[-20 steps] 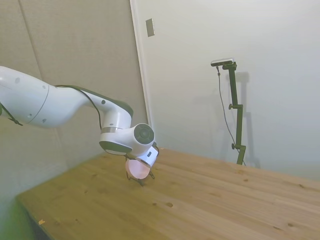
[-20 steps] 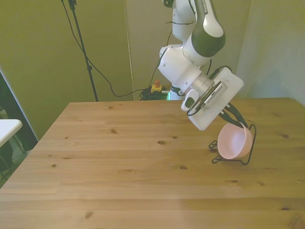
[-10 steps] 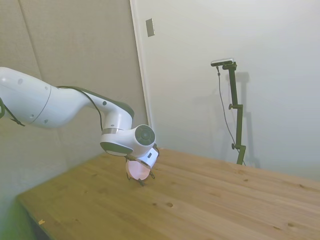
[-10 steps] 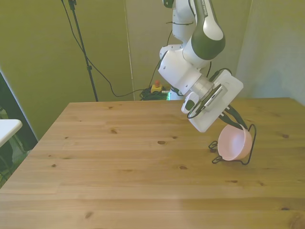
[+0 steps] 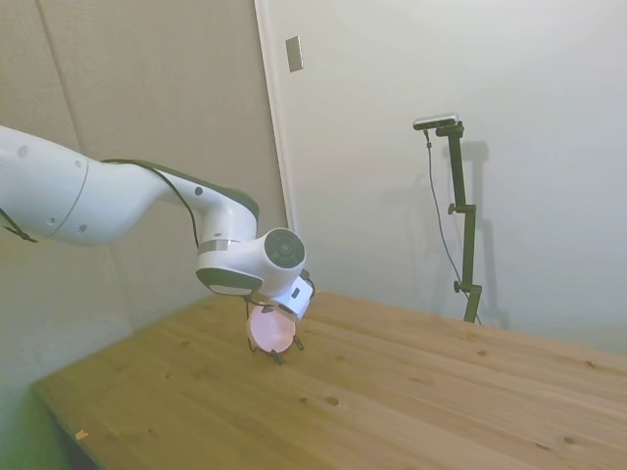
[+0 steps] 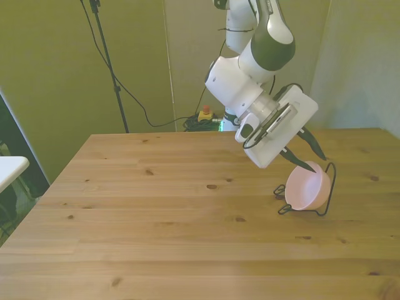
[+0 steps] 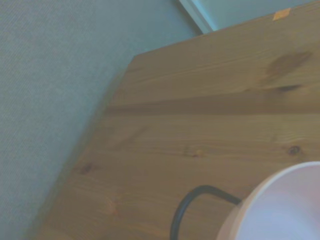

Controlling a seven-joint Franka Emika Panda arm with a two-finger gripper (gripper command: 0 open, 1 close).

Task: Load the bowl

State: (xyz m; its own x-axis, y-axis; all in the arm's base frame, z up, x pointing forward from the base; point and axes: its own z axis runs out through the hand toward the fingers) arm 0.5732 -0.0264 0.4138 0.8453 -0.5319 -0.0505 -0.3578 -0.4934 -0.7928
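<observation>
- The bowl (image 6: 306, 189) is small, round and shallow, pale pink, with a smooth, matte surface like plastic and a thin, even rim.
- It stands tilted on its edge in a thin black wire rack (image 6: 328, 187) on the wooden table (image 6: 156, 212), at the front view's right, its hollow side turned toward the front camera.
- In the side view the bowl (image 5: 271, 328) shows as a pink disc just under the arm's wrist, with the rack's (image 5: 277, 355) thin legs resting on the tabletop below it.
- In the wrist view a curved piece of the bowl (image 7: 280, 207) fills one corner, soft white-pink and out of focus, with a loop of the black wire (image 7: 190, 207) bending out beside it over the wood grain.
- The gripper (image 6: 306, 156) hangs just above the bowl's upper rim, its dark fingers (image 6: 312, 145) angled down toward it.
- The fingers look slightly parted and hold nothing that shows; whether a fingertip touches the rim cannot be told.
- The white arm (image 6: 250, 81) leans over the table at a slant, its flat wrist block above and beside the bowl.
</observation>
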